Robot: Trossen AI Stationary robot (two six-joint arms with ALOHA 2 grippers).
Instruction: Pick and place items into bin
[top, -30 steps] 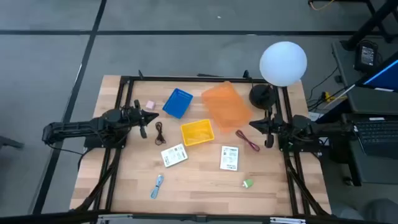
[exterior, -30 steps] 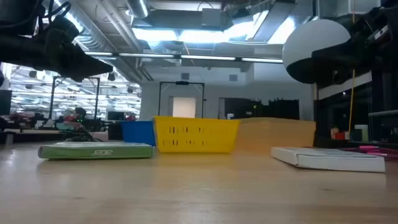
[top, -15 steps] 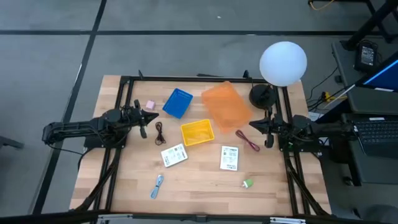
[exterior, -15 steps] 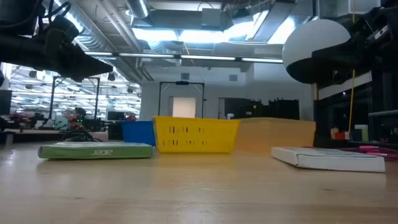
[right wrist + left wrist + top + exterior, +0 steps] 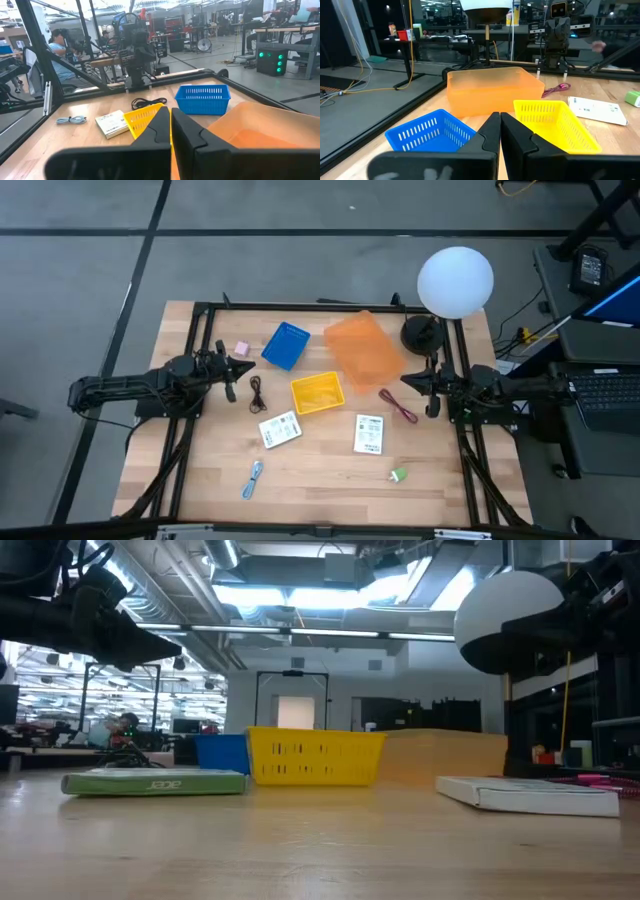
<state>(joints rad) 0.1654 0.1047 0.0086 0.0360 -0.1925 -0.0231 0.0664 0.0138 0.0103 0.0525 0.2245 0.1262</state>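
Note:
Both grippers hover shut and hold nothing. My left gripper (image 5: 236, 368) (image 5: 495, 123) is at the table's left, between the tiny pink block (image 5: 241, 349) and the black cord (image 5: 256, 393). My right gripper (image 5: 421, 383) (image 5: 167, 118) is at the right, just beyond the dark-red cord (image 5: 399, 406). Two white labelled packets (image 5: 280, 430) (image 5: 369, 434) lie flat near the yellow bin (image 5: 317, 393). The green piece (image 5: 399, 475) and the blue-silver piece (image 5: 252, 478) lie toward the near edge.
A blue bin (image 5: 286, 345) and a larger orange bin (image 5: 364, 347) stand behind the yellow one. A lamp with a white globe (image 5: 455, 280) stands at the far right corner. Black frame rails run along the table's edges. A person (image 5: 57, 45) sits beyond the table.

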